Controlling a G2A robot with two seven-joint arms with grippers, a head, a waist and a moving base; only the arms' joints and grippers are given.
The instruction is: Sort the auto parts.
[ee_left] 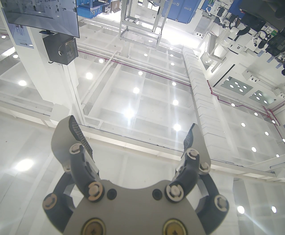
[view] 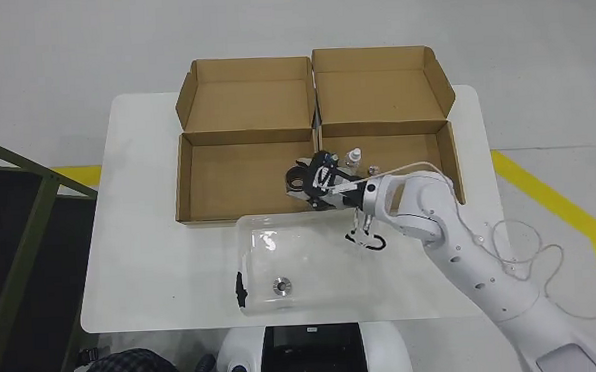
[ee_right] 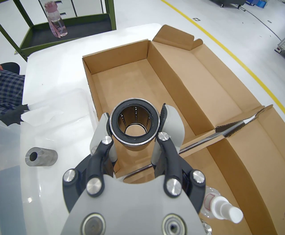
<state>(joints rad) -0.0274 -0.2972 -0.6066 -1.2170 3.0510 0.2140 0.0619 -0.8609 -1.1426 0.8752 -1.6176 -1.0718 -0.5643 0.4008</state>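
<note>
Downward, bearing [ee_right: 156, 122] axis, toward box [ee_right: 133, 73] floor

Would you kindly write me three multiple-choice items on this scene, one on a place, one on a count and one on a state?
1. Where does the grey metal cylinder lie? A in the clear bin; B on the floor; C on a chair.
2. How many cardboard boxes stand open on the table? A one; B two; C three.
3. What is the right gripper doing? A open and empty; B shut on the bearing; C shut on a spray bottle.

Answers: 1 A, the cylinder rests on the bin's floor. 2 B, two open boxes stand side by side. 3 B, the gripper clasps the bearing from both sides.
</note>
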